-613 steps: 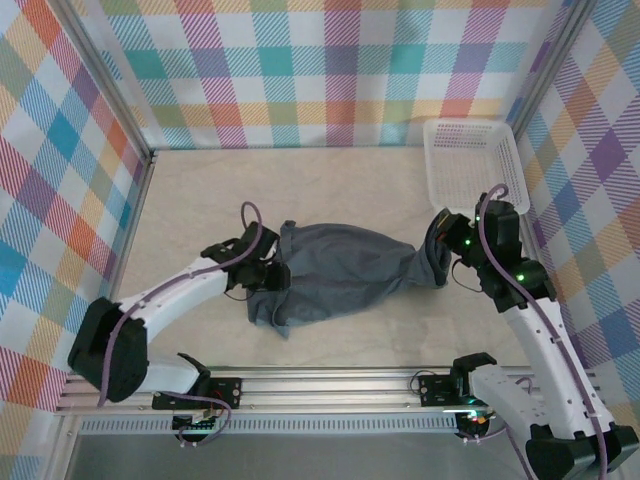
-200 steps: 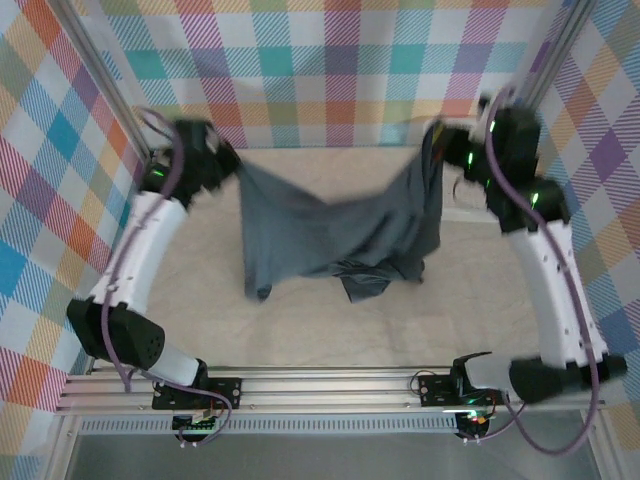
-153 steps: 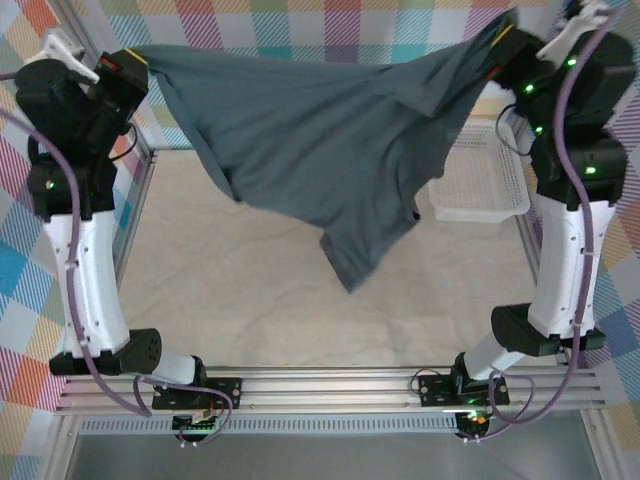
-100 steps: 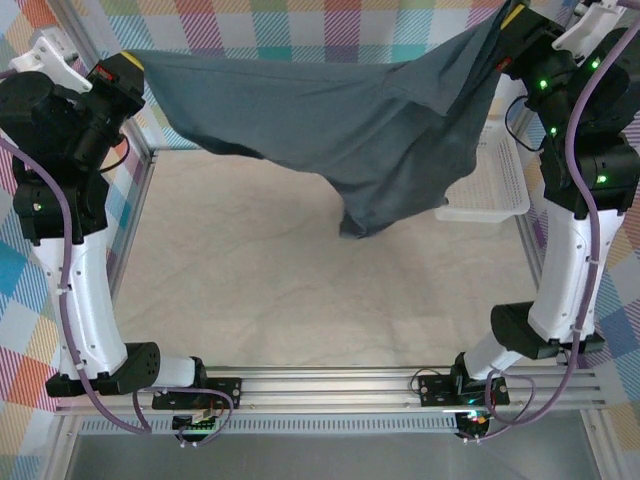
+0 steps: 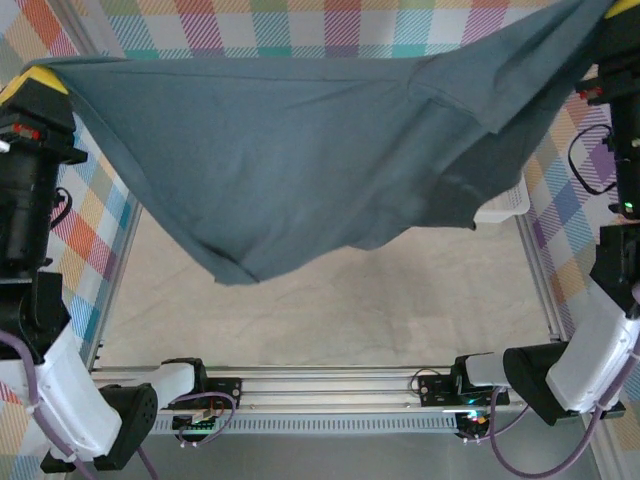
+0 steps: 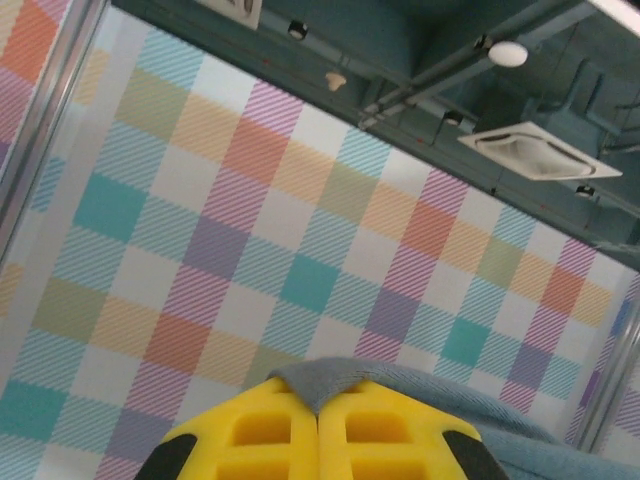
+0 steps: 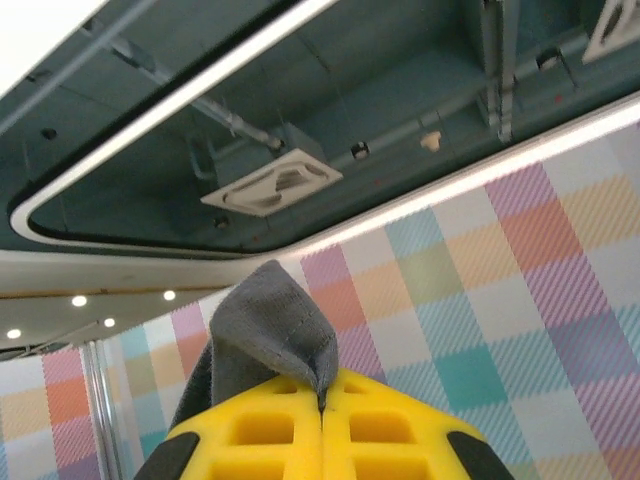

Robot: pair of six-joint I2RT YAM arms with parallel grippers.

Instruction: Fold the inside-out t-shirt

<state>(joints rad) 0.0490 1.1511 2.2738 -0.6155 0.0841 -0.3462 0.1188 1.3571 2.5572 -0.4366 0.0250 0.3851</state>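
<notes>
- since half a second ago the t-shirt [image 5: 320, 150] has been lifted higher and spread wide, well above the desk [image 5: 400, 300].
- the left pincer [image 6: 318, 425] and right pincer [image 7: 322, 405] each pinch a fabric edge, pulling it taut, likely so it can be laid flat for folding.
- one t-shirt, two pincers, one basket [image 5: 503, 207] at the desk's far right.

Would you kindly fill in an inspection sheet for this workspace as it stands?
Surface: beige table, its near part in view beneath the shirt.
Job's things: grey t-shirt stretched in the air between both arms, off the table.
Clutter: white basket, mostly hidden behind the shirt.
Grippers: left gripper and right gripper, each shut on a shirt edge.
Cables: purple cable looping by the right base.
Surroundings: checked walls, aluminium frame.
</notes>
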